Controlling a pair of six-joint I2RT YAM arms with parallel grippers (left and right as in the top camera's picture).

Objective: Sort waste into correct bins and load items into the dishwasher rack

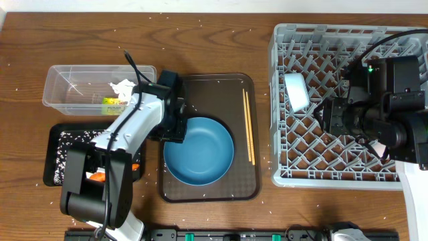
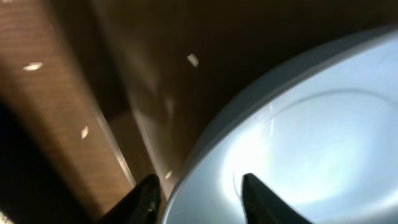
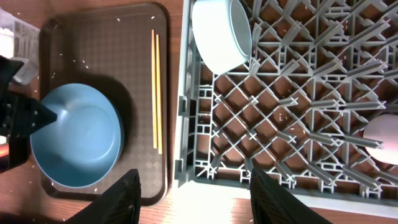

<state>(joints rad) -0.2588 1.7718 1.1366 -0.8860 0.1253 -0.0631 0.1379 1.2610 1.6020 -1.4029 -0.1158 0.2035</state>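
The large blue plate lies on the brown serving tray, with the wooden chopsticks to its right. My left gripper is open and straddles the plate's left rim, one finger outside and one inside. My right gripper is open and empty above the grey rack. In the rack lie a pale bluish-white cup or bowl on its side and a pink cup.
The clear tub at back left holds the white tissue and the yellow-green wrapper. The black tray in front of it holds rice grains and an orange carrot. Rice grains dot the table.
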